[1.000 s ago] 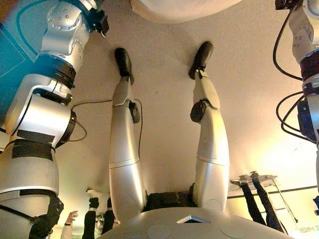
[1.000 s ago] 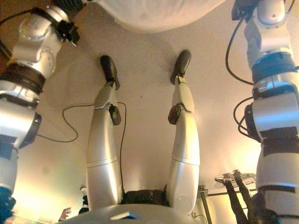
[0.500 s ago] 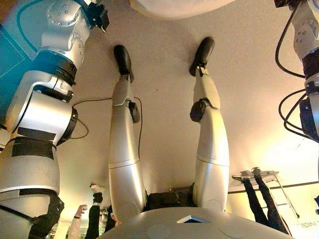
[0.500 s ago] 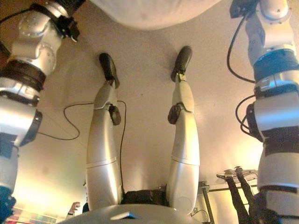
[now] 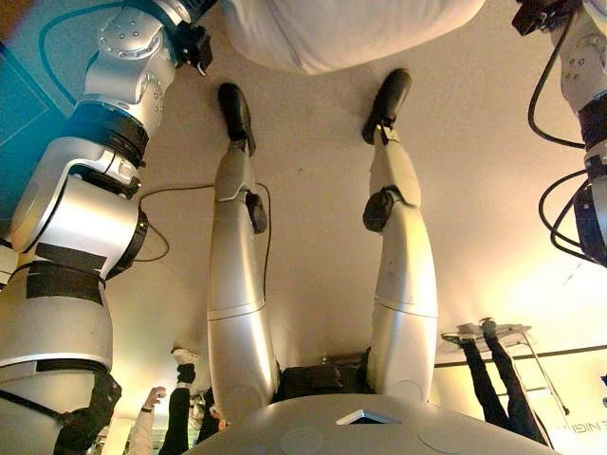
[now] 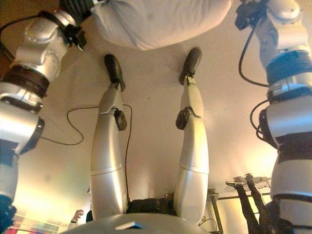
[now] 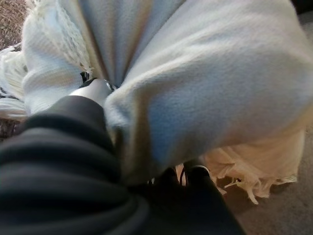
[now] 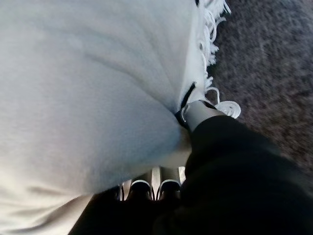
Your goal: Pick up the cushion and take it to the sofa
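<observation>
Against the soft pale fabric, the left hand (image 7: 93,93) presses its fingers into a deep fold of the cushion (image 7: 195,78), gripping it; the right hand (image 8: 203,115) does the same on the opposite end, fingers curled under and thumb sunk into the cloth. Plump and rounded, the cushion sits between both hands, with a cream fringe (image 8: 211,29) along its edge. Dark, coarse carpet (image 8: 264,68) shows beyond the fringe.

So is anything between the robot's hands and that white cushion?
Nothing visible. The left hand and the right hand press straight into the fringed cushion, one on each side, with the fabric bulging around them.
</observation>
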{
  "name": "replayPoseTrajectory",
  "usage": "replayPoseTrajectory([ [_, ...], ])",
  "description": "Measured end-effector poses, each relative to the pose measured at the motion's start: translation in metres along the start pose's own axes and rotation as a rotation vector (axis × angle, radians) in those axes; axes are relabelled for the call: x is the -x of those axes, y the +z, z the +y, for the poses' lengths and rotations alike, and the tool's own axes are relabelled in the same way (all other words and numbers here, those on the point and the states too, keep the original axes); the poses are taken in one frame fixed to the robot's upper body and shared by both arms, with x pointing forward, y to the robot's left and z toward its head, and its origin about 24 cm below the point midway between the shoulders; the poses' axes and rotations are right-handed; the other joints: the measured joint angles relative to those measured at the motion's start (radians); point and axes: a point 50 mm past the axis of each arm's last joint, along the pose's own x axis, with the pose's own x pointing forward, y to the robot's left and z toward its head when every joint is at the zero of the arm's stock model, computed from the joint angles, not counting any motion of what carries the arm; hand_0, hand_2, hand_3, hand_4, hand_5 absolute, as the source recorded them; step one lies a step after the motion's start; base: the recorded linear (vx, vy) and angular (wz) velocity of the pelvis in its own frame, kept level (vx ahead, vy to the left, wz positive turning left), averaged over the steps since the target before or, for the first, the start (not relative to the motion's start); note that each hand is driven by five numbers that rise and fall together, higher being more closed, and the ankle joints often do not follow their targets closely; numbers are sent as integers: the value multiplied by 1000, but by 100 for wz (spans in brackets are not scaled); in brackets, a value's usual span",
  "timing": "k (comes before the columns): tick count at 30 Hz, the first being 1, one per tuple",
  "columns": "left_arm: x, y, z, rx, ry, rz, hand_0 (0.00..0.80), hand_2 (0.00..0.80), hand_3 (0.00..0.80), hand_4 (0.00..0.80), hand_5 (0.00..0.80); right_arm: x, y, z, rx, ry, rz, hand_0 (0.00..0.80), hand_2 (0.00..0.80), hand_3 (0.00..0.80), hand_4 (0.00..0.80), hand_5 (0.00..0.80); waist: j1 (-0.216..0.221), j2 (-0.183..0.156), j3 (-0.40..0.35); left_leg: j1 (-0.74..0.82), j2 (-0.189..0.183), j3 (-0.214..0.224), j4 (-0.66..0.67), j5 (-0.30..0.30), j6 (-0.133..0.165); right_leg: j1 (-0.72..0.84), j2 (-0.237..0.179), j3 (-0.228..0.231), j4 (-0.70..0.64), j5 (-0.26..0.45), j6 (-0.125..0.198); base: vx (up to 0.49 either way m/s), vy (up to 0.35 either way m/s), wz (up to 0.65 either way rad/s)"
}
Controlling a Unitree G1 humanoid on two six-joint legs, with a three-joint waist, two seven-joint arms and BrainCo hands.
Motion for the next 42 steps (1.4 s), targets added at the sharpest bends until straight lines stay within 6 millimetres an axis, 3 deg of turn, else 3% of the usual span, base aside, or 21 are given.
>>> replayPoseTrajectory([
  [12,7,-19,-1,63,14,24,800,800,800,800,800,7,-18,7,-49,15,2,800,800,800,800,800,-5,0,0,-4,-11,-15,13,3,-3,-10,-7,9,24,0,0,-4,5,0],
  [15,15,-36,-5,104,10,42,800,800,800,800,800,14,-35,11,-74,15,25,800,800,800,800,800,-6,0,0,12,-12,-17,27,3,-3,5,-11,12,39,0,0,0,0,0],
  [19,35,-77,-22,205,4,74,800,800,800,800,800,35,-79,24,-132,24,91,800,800,800,800,800,-8,-1,1,100,-14,-22,31,3,-2,95,-14,11,47,-3,-2,-30,10,4],
  [27,95,-146,-55,339,-14,167,800,800,800,800,800,93,-148,70,-304,18,136,800,800,800,800,800,-12,-18,5,387,-14,-24,-33,7,-5,376,-16,-11,27,-34,7,-9,-7,7],
  [31,128,-165,-69,404,-21,184,800,800,800,800,800,125,-169,94,-390,-3,144,800,800,800,800,800,-9,-25,5,612,-16,-19,-121,14,-8,586,-15,-30,-18,-52,17,73,38,8],
  [36,164,-179,-80,471,12,204,800,800,800,800,800,154,-187,122,-439,-6,184,800,800,800,800,800,-5,-24,4,919,-24,0,-235,15,-8,874,-18,-44,-87,-74,37,158,91,2],
  [42,184,-167,-86,497,67,129,800,800,800,800,800,174,-177,135,-438,-3,131,800,800,800,800,800,-3,-4,-15,1153,-38,13,-358,26,4,1110,-26,-64,-196,-66,63,235,69,7],
])
